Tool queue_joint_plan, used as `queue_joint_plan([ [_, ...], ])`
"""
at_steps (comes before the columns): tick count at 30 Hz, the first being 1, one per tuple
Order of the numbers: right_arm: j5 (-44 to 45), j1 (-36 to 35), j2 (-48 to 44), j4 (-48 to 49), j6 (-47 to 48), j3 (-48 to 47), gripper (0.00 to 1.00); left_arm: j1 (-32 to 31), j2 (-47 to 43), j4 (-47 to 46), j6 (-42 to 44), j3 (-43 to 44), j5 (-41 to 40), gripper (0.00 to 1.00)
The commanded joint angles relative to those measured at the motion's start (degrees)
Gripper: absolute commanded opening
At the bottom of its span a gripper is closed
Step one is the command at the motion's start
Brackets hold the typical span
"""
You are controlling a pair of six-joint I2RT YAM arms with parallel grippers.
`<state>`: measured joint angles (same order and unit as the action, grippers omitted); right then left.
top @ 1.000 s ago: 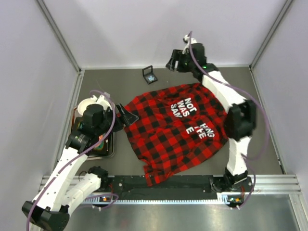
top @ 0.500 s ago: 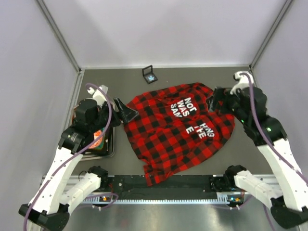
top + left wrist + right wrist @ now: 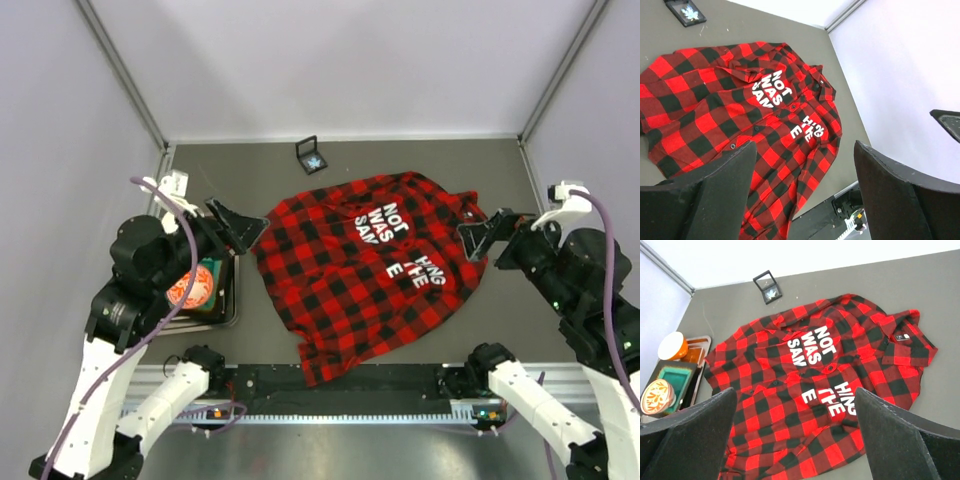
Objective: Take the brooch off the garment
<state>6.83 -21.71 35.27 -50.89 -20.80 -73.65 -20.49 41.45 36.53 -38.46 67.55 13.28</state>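
The garment (image 3: 370, 265), a red-and-black plaid shirt with white lettering, lies spread flat on the grey table. It also shows in the left wrist view (image 3: 740, 105) and the right wrist view (image 3: 815, 385). The brooch (image 3: 314, 159), a tiny pale snowflake shape, lies inside a small black square box (image 3: 304, 150) behind the shirt, apart from it. The brooch also shows in the wrist views (image 3: 689, 12) (image 3: 771, 292). My left gripper (image 3: 236, 224) is open and empty, raised beside the shirt's left edge. My right gripper (image 3: 482, 236) is open and empty, raised over the shirt's right edge.
A dark tray (image 3: 232, 300) at the left holds a round orange patterned dish (image 3: 186, 288) and a teal container (image 3: 209, 273). An orange-and-white cup (image 3: 672, 346) stands at the tray's far end. A black rail (image 3: 350, 380) runs along the near edge. Pale walls close the sides and back.
My right arm has swung from beside the black box at the back to the right side and pulled back near. My left arm has risen. The shirt has not moved.
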Motion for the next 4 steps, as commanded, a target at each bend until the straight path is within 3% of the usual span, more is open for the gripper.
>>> queue_joint_plan([
  [1, -1.81, 0.45, 0.69, 0.52, 0.92, -0.89, 0.99, 0.19, -1.55, 1.61, 1.54, 3.9, -2.81, 0.84],
  [4, -3.05, 0.53, -1.77, 3.07, 0.76, 0.17, 0.99, 0.28, -2.78, 3.01, 2.25, 5.83, -5.19, 0.84],
])
